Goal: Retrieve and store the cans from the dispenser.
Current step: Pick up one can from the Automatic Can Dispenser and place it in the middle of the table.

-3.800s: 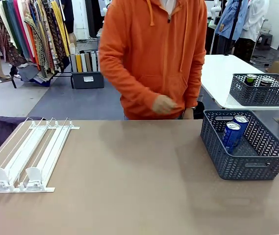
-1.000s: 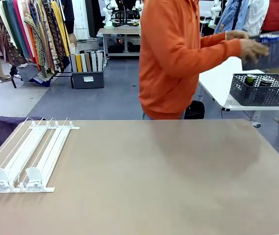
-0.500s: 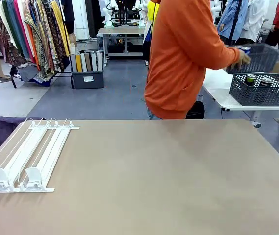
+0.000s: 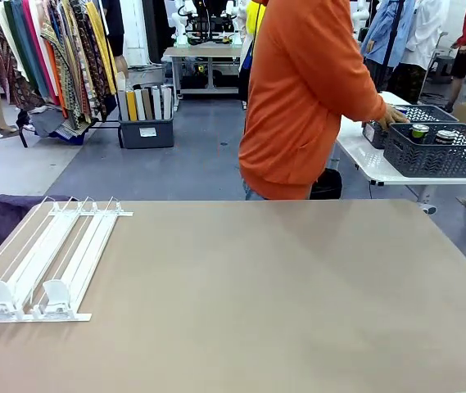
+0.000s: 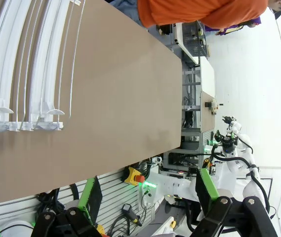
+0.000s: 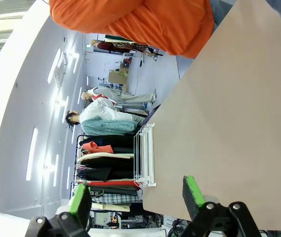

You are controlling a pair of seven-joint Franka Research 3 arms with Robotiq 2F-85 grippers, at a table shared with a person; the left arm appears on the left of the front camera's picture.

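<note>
The white dispenser lies flat at the left end of the brown table, its lanes empty and two pusher blocks at the near end. It also appears in the left wrist view as the dispenser and in the right wrist view as the dispenser. Two cans stand in a dark grey basket on a white side table far right. My left gripper is open and empty above the near table edge. My right gripper is open and empty too.
A person in an orange hoodie stands beyond the far edge, turned right, with a hand on a second grey basket behind the first. The brown table is bare apart from the dispenser. Clothes racks stand far left.
The grey basket with blue cans has left the brown table. The person carried it right and now rests it on the white side table behind the other basket.
</note>
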